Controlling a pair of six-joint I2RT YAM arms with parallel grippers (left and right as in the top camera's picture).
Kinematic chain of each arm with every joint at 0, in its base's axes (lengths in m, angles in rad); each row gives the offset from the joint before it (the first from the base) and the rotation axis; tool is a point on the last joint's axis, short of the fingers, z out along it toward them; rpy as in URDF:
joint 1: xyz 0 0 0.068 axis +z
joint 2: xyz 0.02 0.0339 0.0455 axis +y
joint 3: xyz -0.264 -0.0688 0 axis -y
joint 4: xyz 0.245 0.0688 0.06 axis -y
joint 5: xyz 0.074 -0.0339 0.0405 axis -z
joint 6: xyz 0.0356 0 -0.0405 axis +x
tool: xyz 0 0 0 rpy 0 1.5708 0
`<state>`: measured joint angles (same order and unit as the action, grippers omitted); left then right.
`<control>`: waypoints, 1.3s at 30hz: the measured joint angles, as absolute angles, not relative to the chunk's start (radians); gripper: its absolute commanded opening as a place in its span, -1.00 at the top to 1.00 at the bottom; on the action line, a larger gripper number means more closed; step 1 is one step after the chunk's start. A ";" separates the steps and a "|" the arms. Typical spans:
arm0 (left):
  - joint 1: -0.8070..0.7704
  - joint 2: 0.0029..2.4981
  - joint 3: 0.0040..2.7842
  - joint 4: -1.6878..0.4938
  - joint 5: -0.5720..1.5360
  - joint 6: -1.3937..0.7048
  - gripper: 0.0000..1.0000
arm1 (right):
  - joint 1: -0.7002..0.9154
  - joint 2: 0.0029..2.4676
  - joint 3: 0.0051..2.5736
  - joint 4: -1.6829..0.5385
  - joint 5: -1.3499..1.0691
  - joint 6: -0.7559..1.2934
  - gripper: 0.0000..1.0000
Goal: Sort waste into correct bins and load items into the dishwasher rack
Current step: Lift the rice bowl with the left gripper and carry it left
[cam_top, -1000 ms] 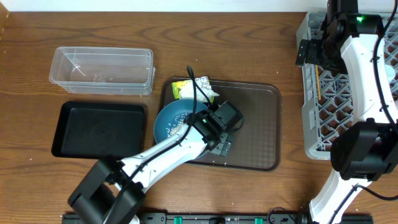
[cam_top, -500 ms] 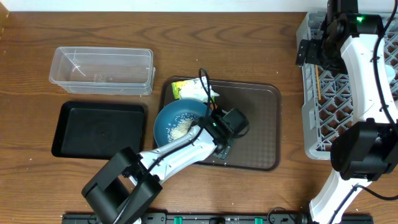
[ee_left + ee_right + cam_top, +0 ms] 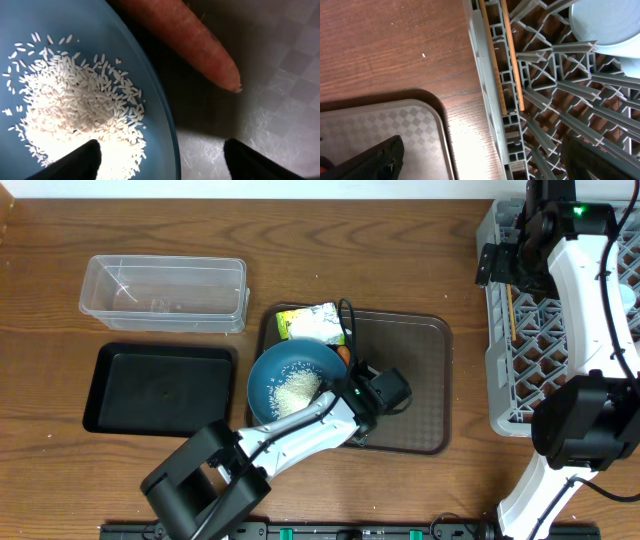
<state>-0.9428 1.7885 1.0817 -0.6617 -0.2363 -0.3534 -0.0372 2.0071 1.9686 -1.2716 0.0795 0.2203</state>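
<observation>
The large blue bowl [image 3: 290, 385] with loose white rice [image 3: 296, 390] sits on the brown serving tray [image 3: 410, 380]. My left gripper [image 3: 350, 388] is open and straddles the bowl's right rim. In the left wrist view one finger [image 3: 75, 162] is over the rice [image 3: 75, 115] and the other finger [image 3: 260, 162] is over the tray. The orange carrot [image 3: 190, 40] lies just beyond the rim [image 3: 167, 125]. The white-and-green wrapper [image 3: 312, 323] lies behind the bowl. My right gripper [image 3: 485, 160] is open and empty above the grey rack's left edge [image 3: 487, 100]. The chopsticks [image 3: 512, 60] lie in the rack.
The clear tub [image 3: 165, 293] and the black tray [image 3: 160, 387] stand left of the serving tray. The grey rack [image 3: 545, 360] fills the right side. A small light-blue bowl [image 3: 605, 25] sits in the rack. The carrot also shows in the overhead view [image 3: 343, 355].
My left gripper has moved down a little at the bowl's right rim. The right arm has not moved.
</observation>
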 measured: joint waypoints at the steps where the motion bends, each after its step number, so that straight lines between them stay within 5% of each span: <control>1: -0.943 1.792 1.082 -0.660 -0.237 -0.356 -0.50 | -0.037 2.007 1.969 -1.272 0.080 0.220 -0.99; 24: -0.943 1.798 1.082 -0.654 -0.263 -0.365 0.45 | -0.037 2.007 1.969 -1.272 0.080 0.220 -0.99; 39: -0.943 1.798 1.082 -0.654 -0.266 -0.360 0.85 | -0.037 2.007 1.969 -1.272 0.080 0.220 -0.99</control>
<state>-0.9432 1.7981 1.0817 -0.6537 -0.2661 -0.3595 -0.0372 2.0071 1.9686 -1.2716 0.0795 0.2203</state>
